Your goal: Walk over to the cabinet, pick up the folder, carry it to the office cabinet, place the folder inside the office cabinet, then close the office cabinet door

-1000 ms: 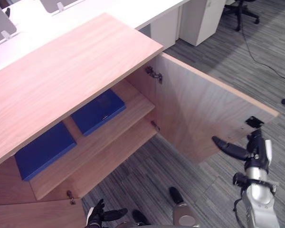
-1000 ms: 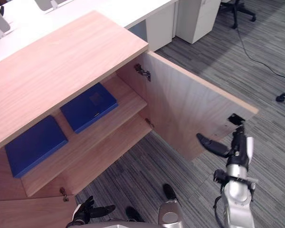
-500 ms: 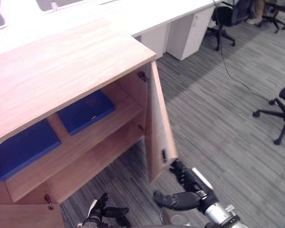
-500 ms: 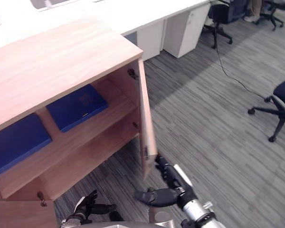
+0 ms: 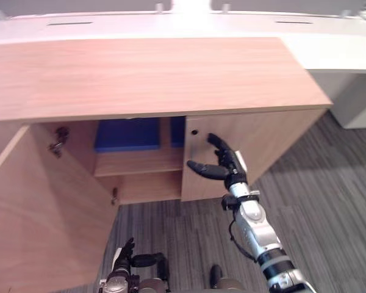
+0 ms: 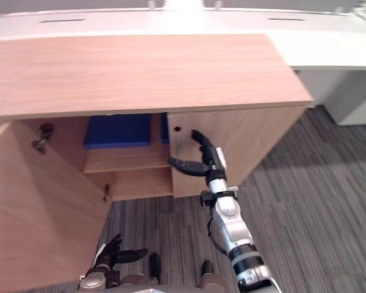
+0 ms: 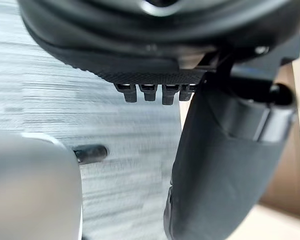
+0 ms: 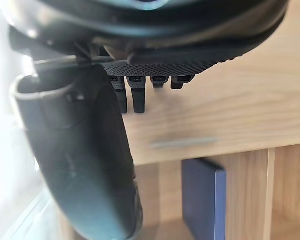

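Whereas a second ago the right door (image 5: 262,146) stood swung wide and half a second ago hung edge-on, it now lies flush, or very nearly so, with the front of the office cabinet (image 5: 146,73), although the head has turned too, so the whole scene has shifted with it. The right hand (image 5: 227,166) is held up at the door's inner edge, fingers straight and thumb spread, gripping nothing; whether the fingertips actually touch the wood cannot be told. A blue folder (image 5: 127,134) lies on the upper shelf (image 5: 137,163) inside, with a sliver of a second blue folder (image 5: 177,130) just beside it at the door's edge; which of them is the task's own cannot be told. The left hand (image 5: 127,267) hangs low near the floor, relaxed and empty. With a folder inside and this door pushed home, the task looks close to done, though the left door (image 5: 43,213) stands wide open and probably wants closing as well.
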You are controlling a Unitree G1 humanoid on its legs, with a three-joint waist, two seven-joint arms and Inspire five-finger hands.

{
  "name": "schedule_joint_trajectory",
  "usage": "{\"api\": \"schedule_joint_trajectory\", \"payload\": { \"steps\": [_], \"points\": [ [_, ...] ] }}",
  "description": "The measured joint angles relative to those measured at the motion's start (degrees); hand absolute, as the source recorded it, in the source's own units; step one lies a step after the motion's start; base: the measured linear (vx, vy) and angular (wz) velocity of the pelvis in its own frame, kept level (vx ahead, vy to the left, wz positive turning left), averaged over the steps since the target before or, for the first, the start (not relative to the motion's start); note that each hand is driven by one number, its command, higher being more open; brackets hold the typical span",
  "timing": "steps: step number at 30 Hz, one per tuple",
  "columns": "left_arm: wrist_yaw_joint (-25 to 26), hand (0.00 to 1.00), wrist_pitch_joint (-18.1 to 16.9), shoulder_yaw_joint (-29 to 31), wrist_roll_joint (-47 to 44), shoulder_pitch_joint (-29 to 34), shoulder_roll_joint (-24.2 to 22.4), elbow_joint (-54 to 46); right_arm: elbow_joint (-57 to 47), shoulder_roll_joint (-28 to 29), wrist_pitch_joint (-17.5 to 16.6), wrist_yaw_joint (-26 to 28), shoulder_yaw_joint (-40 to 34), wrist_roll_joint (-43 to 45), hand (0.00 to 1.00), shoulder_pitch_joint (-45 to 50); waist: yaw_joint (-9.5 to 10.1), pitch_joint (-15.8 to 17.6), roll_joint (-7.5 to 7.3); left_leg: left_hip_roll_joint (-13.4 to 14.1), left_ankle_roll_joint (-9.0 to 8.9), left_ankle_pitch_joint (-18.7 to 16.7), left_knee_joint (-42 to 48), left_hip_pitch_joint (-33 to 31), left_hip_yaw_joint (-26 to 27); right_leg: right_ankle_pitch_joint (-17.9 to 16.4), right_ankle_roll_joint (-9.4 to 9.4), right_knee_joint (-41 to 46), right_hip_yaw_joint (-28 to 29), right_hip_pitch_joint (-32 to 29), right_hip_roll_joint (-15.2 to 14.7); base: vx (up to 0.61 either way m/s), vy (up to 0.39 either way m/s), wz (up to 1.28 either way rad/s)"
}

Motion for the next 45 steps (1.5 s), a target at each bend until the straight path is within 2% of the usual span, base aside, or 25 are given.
{"api": "schedule_joint_trajectory", "payload": {
  "steps": [1,6,11,13,15,16,20,22,25,30,34,36,39,45],
  "points": [
    [0.2,1.0,0.2,1.0,-0.5,0.5,0.1,0.0,0.0,0.0,-1.1,-0.5,-0.1,0.1,1.0,1.3,-0.32,0.0,0.01,-0.2,0.0,0.1,0.0,0.0,-1.0,-0.4,0.02,0.2,-0.9,0.5,-0.2,0.02,0.03,0.47],
    [0.2,1.0,0.4,3.1,-1.6,1.4,0.2,0.0,0.9,-0.8,-1.6,-1.5,-5.9,0.2,1.0,3.7,-0.08,0.6,0.98,-1.3,0.16,0.7,-0.1,-0.9,-5.9,-2.9,0.76,0.8,-5.8,2.0,-1.1,-0.01,0.0,0.56],
    [0.2,1.0,0.5,8.7,-5.9,5.2,-2.0,-1.7,8.8,-1.5,1.6,-0.8,-11.9,-1.4,1.0,11.1,2.01,1.8,1.29,-3.1,-0.22,1.5,-0.1,-1.6,-12.6,-4.6,0.86,0.6,-12.9,5.1,-2.0,0.08,-0.033,0.83],
    [0.2,1.0,0.6,12.8,-8.7,7.1,-2.7,-2.9,14.8,-0.6,3.2,-0.1,-14.4,-2.3,1.0,14.3,2.25,2.4,1.36,-4.2,0.54,2.5,0.0,-2.3,-16.8,-4.9,1.19,0.4,-17.4,6.8,-2.3,0.17,-0.061,1.1],
    [0.4,1.0,0.7,15.9,-11.9,8.8,-3.0,-6.1,19.6,0.4,4.6,0.0,-17.3,-3.9,1.0,16.2,2.51,2.6,1.59,-5.0,0.4,2.8,0.3,-2.9,-20.1,-4.9,1.12,0.0,-20.4,8.1,-2.3,0.15,-0.055,1.1],
    [0.9,1.0,0.7,18.0,-14.5,10.2,-3.0,-9.8,22.4,0.9,5.3,-0.1,-19.6,-4.6,1.0,17.6,3.38,2.7,1.74,-5.2,0.25,2.9,0.3,-2.8,-22.3,-4.9,1.11,0.0,-21.9,9.2,-2.2,0.09,-0.041,0.87],
    [1.5,1.0,-0.2,21.8,-19.0,12.2,-2.6,-20.4,24.3,1.3,5.6,-1.4,-24.5,-6.8,1.0,19.0,4.73,3.0,2.18,-6.3,0.02,3.3,0.3,-2.6,-27.0,-4.9,1.04,0.9,-25.6,11.4,-2.2,0.07,-0.056,0.76],
    [1.5,1.0,-0.3,21.8,-20.1,12.3,-1.4,-25.3,24.3,1.0,5.6,-1.6,-25.3,-7.7,1.0,18.9,5.16,3.0,2.27,-6.7,0.04,3.6,0.3,-2.6,-28.9,-5.0,0.92,1.1,-27.1,12.1,-2.2,0.02,-0.056,0.56],
    [1.5,1.0,-0.7,21.7,-20.7,12.2,1.2,-33.5,23.7,0.9,5.6,-1.5,-25.4,-8.0,1.0,18.5,5.38,3.3,2.73,-7.0,0.21,4.1,0.3,-2.4,-31.1,-5.7,-0.27,3.0,-27.9,12.3,-2.4,0.0,-0.054,0.39],
    [1.4,1.0,-2.7,20.6,-20.3,9.1,8.1,-39.3,23.7,1.0,5.6,-1.1,-25.3,-8.0,1.0,17.9,5.37,3.9,3.82,-7.2,-0.26,4.1,-0.1,-2.5,-32.0,-6.8,-1.84,3.7,-26.9,12.4,-2.4,-0.05,-0.046,0.12],
    [1.1,1.0,-3.8,18.0,-17.8,5.9,12.8,-39.5,23.8,1.0,5.6,-0.1,-24.5,-7.9,1.0,18.0,4.72,4.1,3.73,-6.7,0.08,3.9,-0.1,-3.5,-29.8,-6.9,-2.09,1.7,-24.4,11.7,-1.8,-0.05,-0.023,-0.19],
    [1.1,1.0,-3.8,16.9,-16.9,4.8,13.3,-39.3,23.8,1.0,5.6,0.3,-24.3,-7.9,1.0,18.1,4.42,4.2,3.62,-6.5,0.08,3.9,-0.1,-3.5,-28.6,-6.9,-2.09,1.0,-23.1,11.6,-1.7,-0.05,-0.006,-0.34],
    [1.2,1.0,-3.8,14.2,-15.3,3.3,13.4,-38.9,23.8,1.0,5.6,1.0,-24.0,-7.9,1.0,18.5,2.65,4.2,3.47,-6.0,0.11,3.9,-0.1,-3.5,-26.7,-6.9,-2.08,0.6,-20.8,10.9,-1.7,-0.03,-0.005,-0.28],
    [1.6,1.0,-4.0,14.8,-13.8,2.5,16.8,-35.3,25.4,1.3,5.8,1.6,-23.6,-7.9,1.0,21.1,2.23,4.3,2.38,-5.1,-0.53,4.1,-0.1,-3.3,-25.1,-6.9,-2.02,0.0,-18.8,10.7,-1.2,-0.02,-0.026,-0.16]
  ]
}}
